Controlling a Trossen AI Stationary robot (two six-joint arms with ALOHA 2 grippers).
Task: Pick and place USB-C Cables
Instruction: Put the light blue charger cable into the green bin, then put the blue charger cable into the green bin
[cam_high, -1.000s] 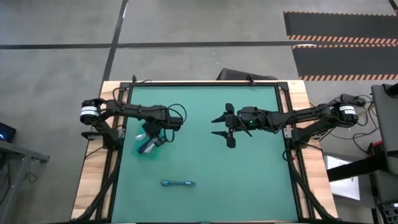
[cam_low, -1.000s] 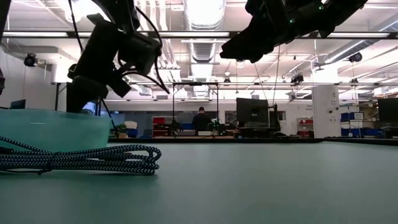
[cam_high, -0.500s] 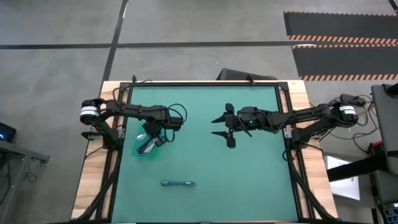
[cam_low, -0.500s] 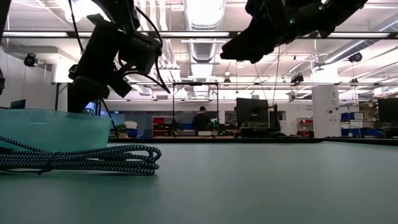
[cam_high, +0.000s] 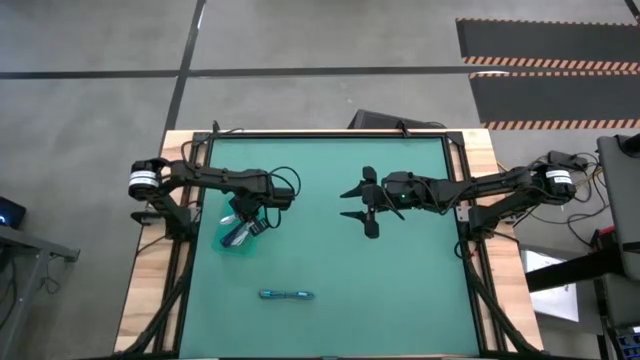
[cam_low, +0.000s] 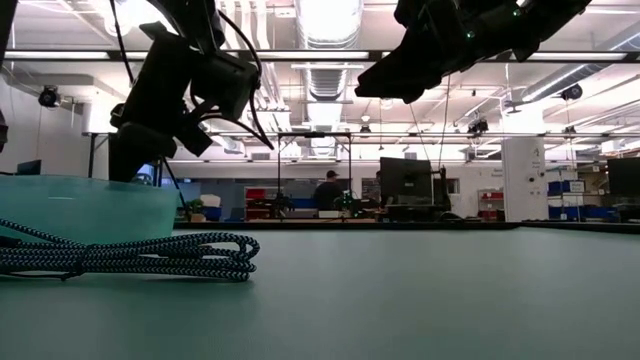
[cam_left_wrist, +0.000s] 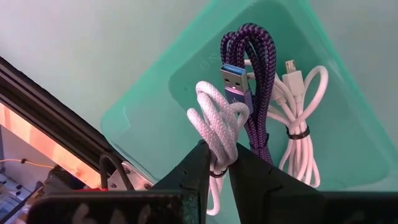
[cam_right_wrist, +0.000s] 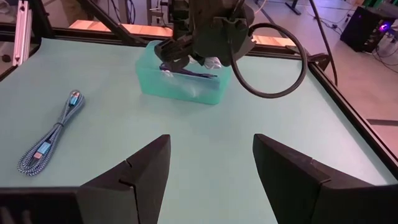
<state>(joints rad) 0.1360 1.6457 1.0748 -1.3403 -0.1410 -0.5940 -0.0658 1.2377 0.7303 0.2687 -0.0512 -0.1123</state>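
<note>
Left gripper (cam_left_wrist: 214, 163) is hanging over the clear teal tub (cam_high: 226, 243), fingers pinched narrow on a white braided cable bundle (cam_left_wrist: 216, 121). The bundle is dangling inside the tub's mouth, its loops lying against the dark purple-black braided cable (cam_left_wrist: 256, 74) already inside. A second white cable (cam_left_wrist: 303, 109), tied with a dark band, is lying at the tub's far side.

Right gripper (cam_right_wrist: 210, 163) is waiting mid-counter, fingers spread wide, holding nothing, aimed toward the tub.

The teal-blue braided cable (cam_high: 286, 295) is lying alone on the green counter (cam_high: 400, 290), well apart from the tub, toward the near edge; in the low view (cam_low: 130, 255) it is resting flat in the foreground.

Step in hand, as I judge it: dropping the white bundle into the tub.
- Lowering until the loops are sitting below the rim before opening.
- Opening fully so the braid is not snagging on a finger.
- Lifting straight up, watching that neither the white loops nor the purple cable are riding out with the gripper.

One cable is remaining to fetch.
</note>
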